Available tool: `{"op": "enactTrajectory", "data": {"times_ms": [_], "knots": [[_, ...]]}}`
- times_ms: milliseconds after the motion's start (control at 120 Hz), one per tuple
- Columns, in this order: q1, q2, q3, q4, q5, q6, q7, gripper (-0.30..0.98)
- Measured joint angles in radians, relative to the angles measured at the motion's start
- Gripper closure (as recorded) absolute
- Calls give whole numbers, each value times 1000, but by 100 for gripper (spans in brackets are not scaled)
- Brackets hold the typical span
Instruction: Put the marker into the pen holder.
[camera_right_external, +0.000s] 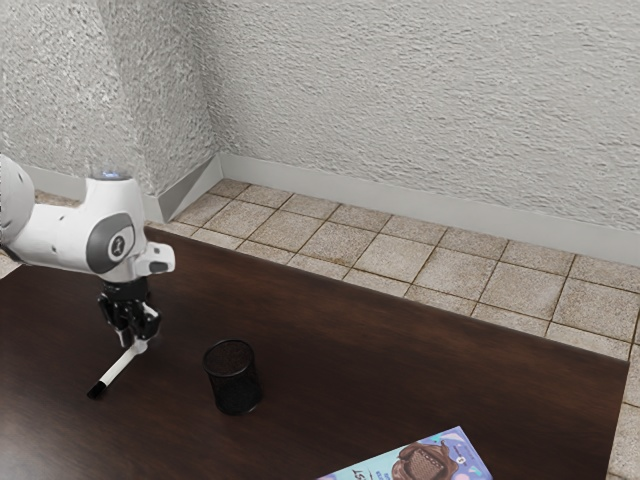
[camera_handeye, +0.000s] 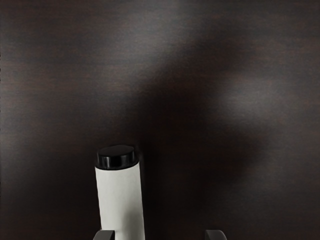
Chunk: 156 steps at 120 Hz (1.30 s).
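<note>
My gripper (camera_right_external: 136, 343) is low over the table at the exterior view's left, pointing down at one end of the white marker (camera_right_external: 117, 369). The marker's black end slants away toward the exterior view's lower left. In the wrist view the gripper (camera_handeye: 160, 235) stands open, its two fingertips wide apart. The marker (camera_handeye: 120, 200) lies between them, close beside one fingertip and well apart from the other. The black mesh pen holder (camera_right_external: 233, 378) stands upright on the table, a short way from the gripper toward the exterior view's right.
A colourful box (camera_right_external: 425, 460) with a chocolate picture lies at the exterior view's bottom, nearer the camera than the pen holder. The dark wooden table (camera_right_external: 400, 350) has its far edge along the tiled floor (camera_right_external: 400, 258), with a wall behind.
</note>
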Motion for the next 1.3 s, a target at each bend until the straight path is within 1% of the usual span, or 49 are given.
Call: {"op": "enactTrajectory", "data": {"times_ms": [117,325,542,592,708,792,908,1092,1183,1300], "knots": [[2,28,22,-1,-8,48,11,48],[2,46,26,-1,-21,95,25,47],[2,59,26,-2,-30,116,36,50],[2,62,26,-3,-34,119,38,53],[2,64,26,-3,-40,123,41,65],[2,61,25,-3,-38,125,39,70],[1,2,21,-2,-27,120,34,75],[-1,-149,-68,-3,2,92,18,78],[0,-236,-126,-3,34,69,4,79],[48,-294,-257,27,48,54,-19,79]]}}
